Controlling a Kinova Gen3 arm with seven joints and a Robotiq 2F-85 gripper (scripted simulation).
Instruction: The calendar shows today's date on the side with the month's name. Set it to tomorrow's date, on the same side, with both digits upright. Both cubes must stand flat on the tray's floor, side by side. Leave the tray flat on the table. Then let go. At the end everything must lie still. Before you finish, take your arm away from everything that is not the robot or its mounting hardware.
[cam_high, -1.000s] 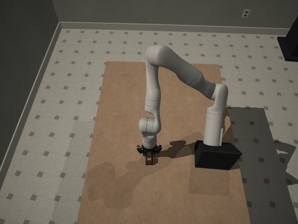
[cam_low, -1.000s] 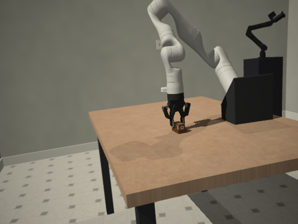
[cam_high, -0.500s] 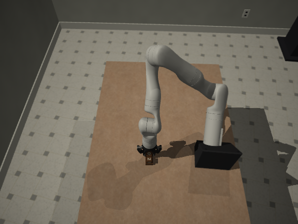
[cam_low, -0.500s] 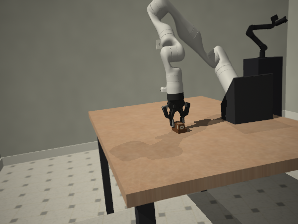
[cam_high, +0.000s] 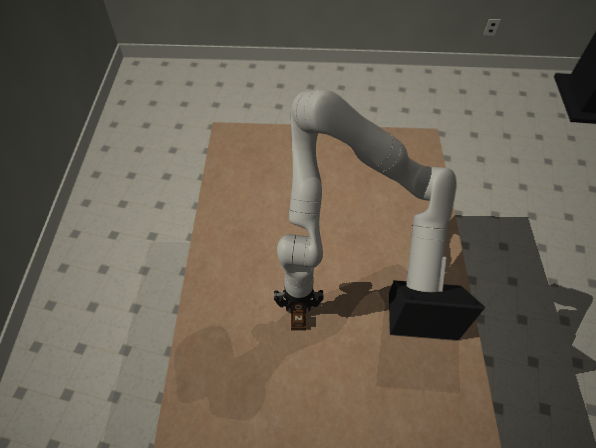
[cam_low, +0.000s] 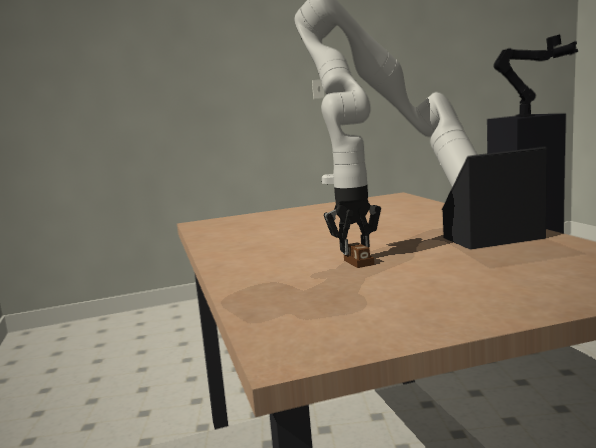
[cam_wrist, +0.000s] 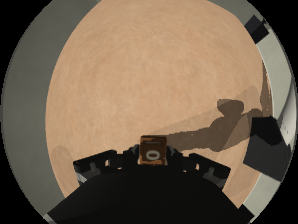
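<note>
The small brown calendar tray stands on the table below my gripper. The near cube shows a 2 lying sideways on its top and a 0 on its end face toward the exterior camera. The far cube shows a 0 on top, seen between my fingers in the wrist view. My gripper points straight down with its fingers partly open, one on each side of the far cube and close to it; no firm grip shows. The tray's long date sides are hidden or too small to read.
The wooden table bears the tray near its middle. The black robot base stands to the right of the tray. A second black arm stands on a pedestal beyond the table. The arm's shadow falls across the tray's surroundings.
</note>
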